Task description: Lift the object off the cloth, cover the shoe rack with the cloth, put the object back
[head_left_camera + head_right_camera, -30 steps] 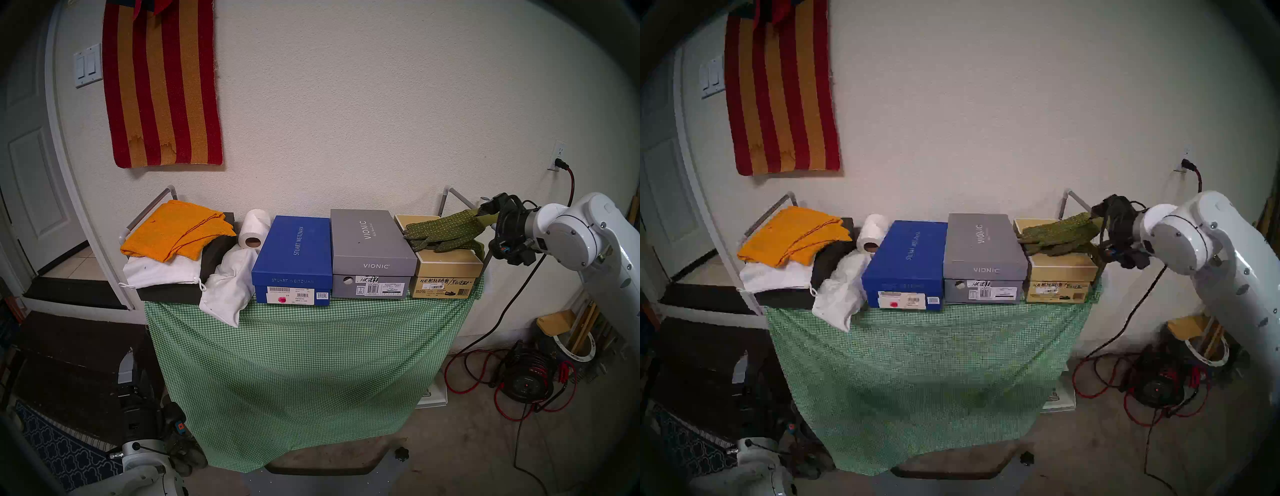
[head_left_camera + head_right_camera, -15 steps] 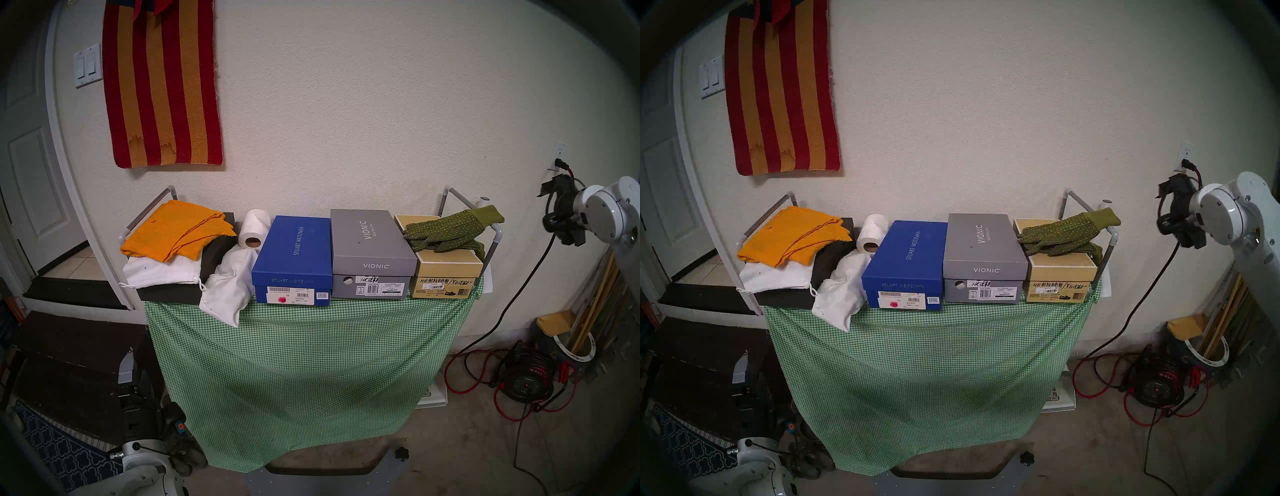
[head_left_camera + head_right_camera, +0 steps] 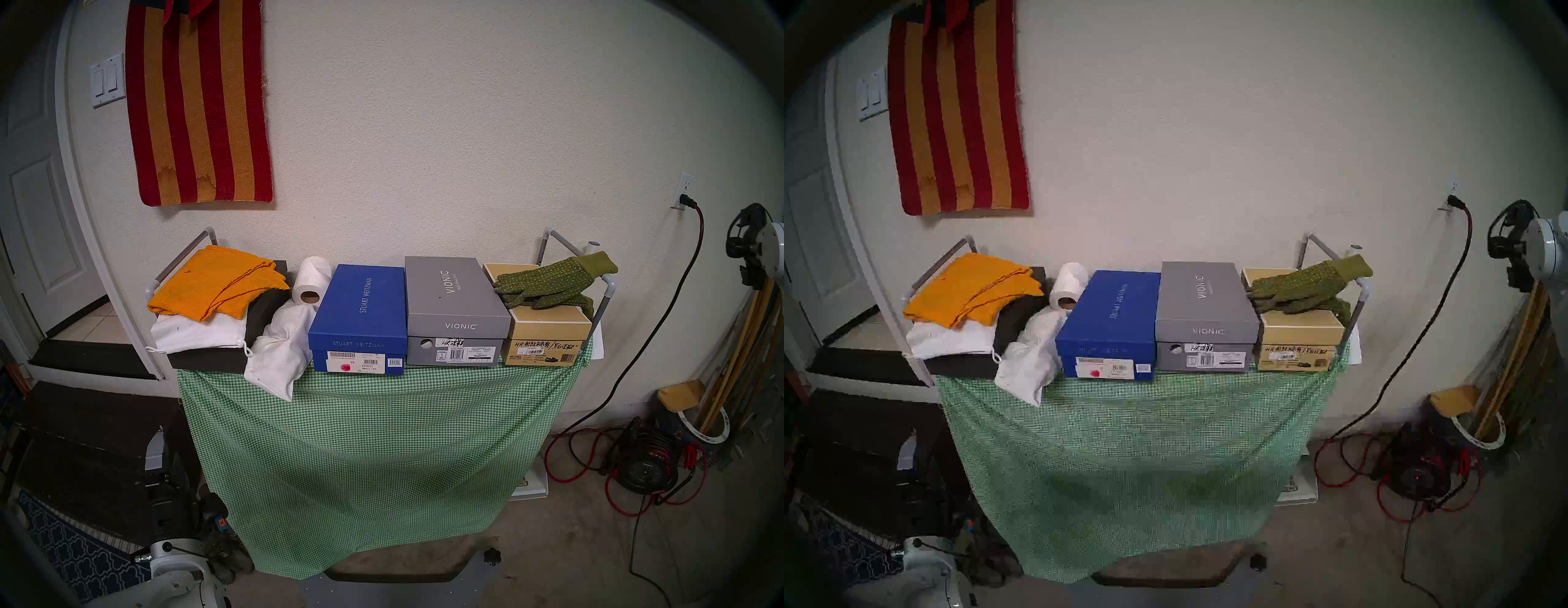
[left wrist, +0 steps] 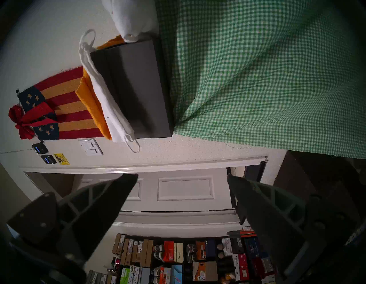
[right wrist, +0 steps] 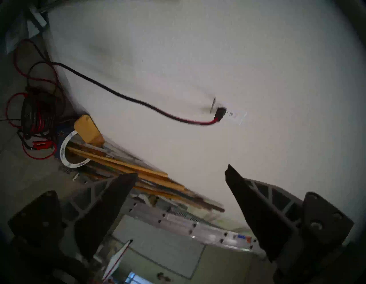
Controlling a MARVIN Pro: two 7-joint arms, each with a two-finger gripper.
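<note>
Boxes along rack top: dark box, blue box (image 3: 358, 316), grey box (image 3: 456, 308), tan box (image 3: 547, 335), four.

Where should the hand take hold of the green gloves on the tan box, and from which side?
Grip the gloves by the plain cuffs. They stick out past the tan box and over the rack's right rail, probably free to pinch. Come from the right, level, with the right hand, open now.

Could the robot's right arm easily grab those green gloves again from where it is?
Probably yes. The gloves lie exposed on the tan box, nothing covering them, and the right gripper is open and empty, though off to the side.
</note>
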